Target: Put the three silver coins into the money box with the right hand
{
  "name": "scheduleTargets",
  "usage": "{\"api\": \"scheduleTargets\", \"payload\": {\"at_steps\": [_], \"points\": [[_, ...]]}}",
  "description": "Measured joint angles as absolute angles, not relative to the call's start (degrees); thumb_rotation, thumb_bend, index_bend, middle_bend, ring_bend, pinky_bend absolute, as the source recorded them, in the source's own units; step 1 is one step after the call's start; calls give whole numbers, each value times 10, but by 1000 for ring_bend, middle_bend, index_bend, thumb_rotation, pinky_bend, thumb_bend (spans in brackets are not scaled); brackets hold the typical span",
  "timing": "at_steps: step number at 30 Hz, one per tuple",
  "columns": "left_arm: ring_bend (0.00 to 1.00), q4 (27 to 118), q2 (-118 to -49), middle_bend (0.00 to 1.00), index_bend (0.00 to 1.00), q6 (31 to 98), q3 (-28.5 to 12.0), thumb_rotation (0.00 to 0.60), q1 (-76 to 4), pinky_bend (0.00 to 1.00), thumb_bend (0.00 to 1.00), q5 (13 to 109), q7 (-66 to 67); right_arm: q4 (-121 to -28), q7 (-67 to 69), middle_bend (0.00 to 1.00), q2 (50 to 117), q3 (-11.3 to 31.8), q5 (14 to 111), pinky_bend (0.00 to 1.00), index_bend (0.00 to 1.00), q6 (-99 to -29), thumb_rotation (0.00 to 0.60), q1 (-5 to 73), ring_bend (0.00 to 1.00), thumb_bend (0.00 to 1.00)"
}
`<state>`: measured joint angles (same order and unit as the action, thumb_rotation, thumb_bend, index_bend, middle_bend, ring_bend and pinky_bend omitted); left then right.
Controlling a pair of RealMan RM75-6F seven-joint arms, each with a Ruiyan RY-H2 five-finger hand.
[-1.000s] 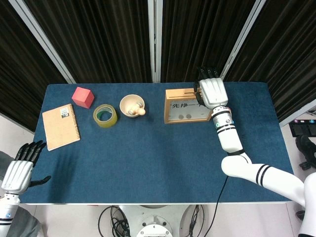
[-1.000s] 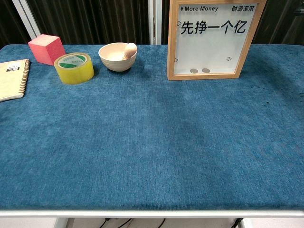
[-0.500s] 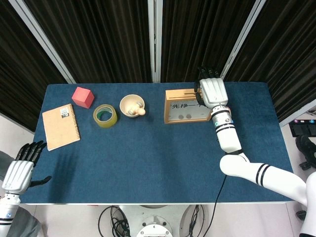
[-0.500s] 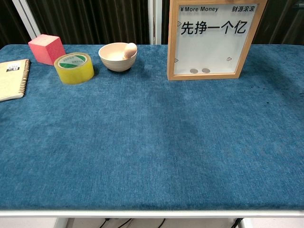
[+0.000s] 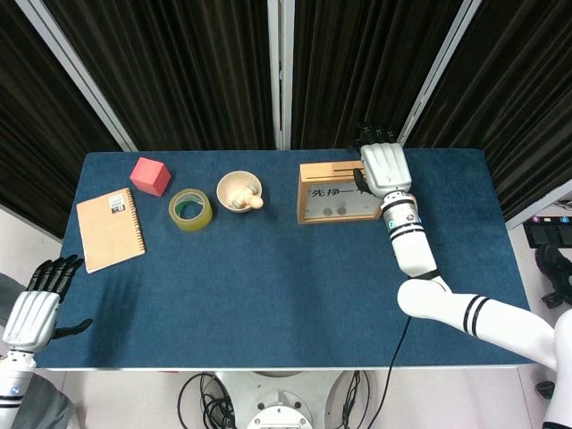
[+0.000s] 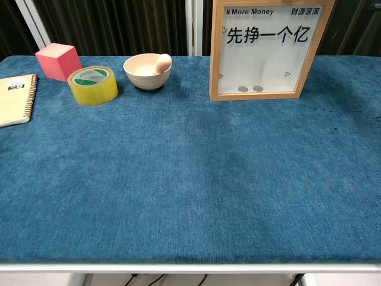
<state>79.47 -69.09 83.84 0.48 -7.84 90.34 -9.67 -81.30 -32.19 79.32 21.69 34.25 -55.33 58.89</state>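
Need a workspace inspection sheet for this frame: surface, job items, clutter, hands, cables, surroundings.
Surface: blue cloth table.
Job's things: wooden money box upright at the back; two coins lie inside behind its window; third coin not seen.
Clutter: pink cube, tape roll, bowl with wooden pestle, notebook.
Hands: right hand over the box top, grasp hidden; left hand off the table, holds nothing.
Cables: bundle below the front edge.
Surroundings: dark curtains.

Upright wooden money box (image 6: 267,50), 2 silver coins (image 6: 250,89) inside.
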Motion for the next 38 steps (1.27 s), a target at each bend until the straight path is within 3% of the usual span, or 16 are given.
{"api": "scheduleTargets", "payload": {"at_steps": [2,4,12,16,22,29,33,38], "points": [[0,794,-691,40,42,838,5,600,-78,0,41,903,-98,-814,-319,18,792,216,344,0,86,-553,600,589,0,436],[0,793,-692,39,42,839,5,600,-78,0,40,903,-98,-815,-315,16,791,216,347,0,60,-553,600,589,0,436],[0,796,-689,40,42,843,3,600,-78,0,41,903,-97,-855,-289,10,765,215,389,0,56,-583,600,568,0,433],[0,798,-685,40,42,848,0,600,-76,0,41,902,-97,-913,-273,1,725,198,444,0,55,-620,600,528,0,378],[0,801,-682,40,42,859,-6,600,-75,0,41,902,-83,-986,-245,0,656,111,598,0,0,-714,600,411,0,251],[0,809,-682,33,36,877,-13,600,-71,0,41,901,-45,-965,-201,0,632,-21,757,0,0,-861,600,229,0,240],[0,818,-680,28,33,879,-12,600,-70,0,41,907,-25,-928,-168,0,637,-54,777,0,0,-889,600,167,0,241],[0,829,-677,27,30,880,-11,600,-71,0,40,912,-7,-903,-137,0,644,-55,786,0,0,-889,600,139,0,248]]}}
